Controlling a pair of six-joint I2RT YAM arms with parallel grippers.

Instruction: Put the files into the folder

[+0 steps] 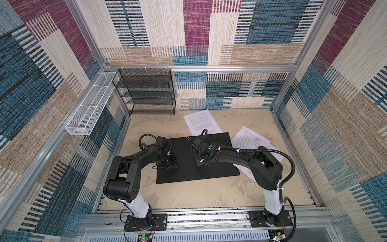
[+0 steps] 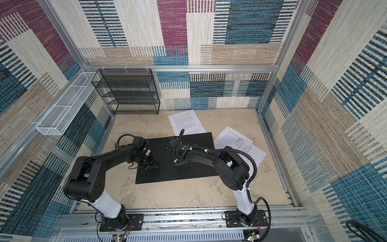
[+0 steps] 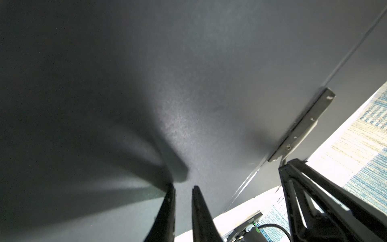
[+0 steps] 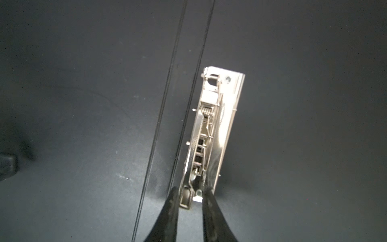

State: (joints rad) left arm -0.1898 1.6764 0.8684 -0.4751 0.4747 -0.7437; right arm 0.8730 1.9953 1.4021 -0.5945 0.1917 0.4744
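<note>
The folder (image 1: 184, 174) (image 2: 167, 176) lies open on the table, black inside up, in both top views. Its metal spine clip (image 4: 217, 125) (image 3: 303, 123) runs beside the fold. My right gripper (image 4: 191, 191) (image 1: 198, 163) stands over the clip's near end, open by a narrow gap, with the clip's lever between its fingers. My left gripper (image 3: 183, 187) (image 1: 172, 164) rests its tips on the folder's left half, a small gap between the fingers and nothing in it. The files are loose: one printed sheet (image 1: 202, 121) behind the folder, and overlapping sheets (image 1: 251, 140) to its right, partly under the right arm.
A black wire-mesh rack (image 1: 146, 92) stands at the back left corner. A white mesh tray (image 1: 90, 111) hangs on the left wall. Aluminium frame rails and patterned walls close in the table on three sides.
</note>
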